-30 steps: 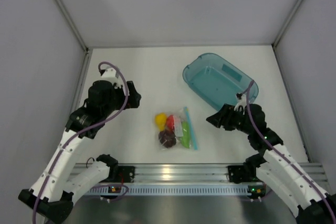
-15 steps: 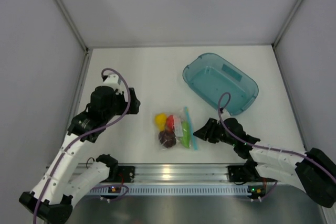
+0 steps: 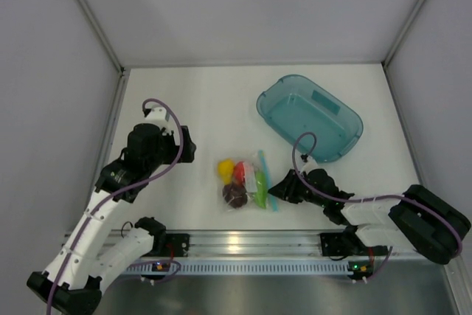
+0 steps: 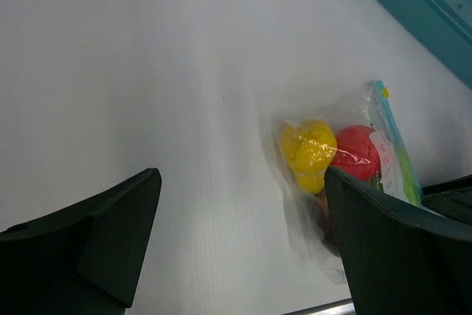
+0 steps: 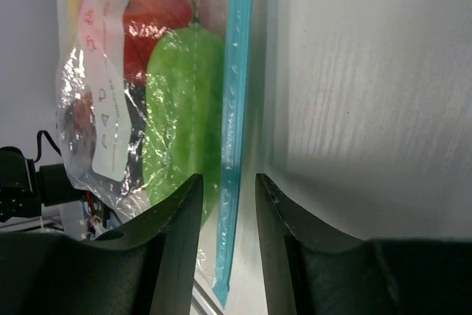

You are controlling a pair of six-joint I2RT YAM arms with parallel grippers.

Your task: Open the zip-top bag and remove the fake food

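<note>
The zip-top bag (image 3: 247,182) lies flat near the table's front edge, its light blue zip strip (image 5: 234,108) on the right side. The fake food is inside it: a yellow piece (image 4: 308,153), a red one (image 4: 356,151), a green one (image 5: 181,108) and a dark maroon one (image 3: 234,195). My right gripper (image 5: 228,179) is low at the bag's right edge. Its jaws stand narrowly open astride the strip's near end, with a gap on each side. My left gripper (image 4: 242,182) hovers wide open to the left of the bag, holding nothing.
A teal translucent tray (image 3: 302,119) sits at the back right, beyond the right arm. An aluminium rail (image 3: 243,241) runs along the front edge just below the bag. Grey walls close in the table on three sides.
My right arm has swung left and down to the bag's zip strip, and its jaws have narrowed. The left arm has shifted only slightly.
</note>
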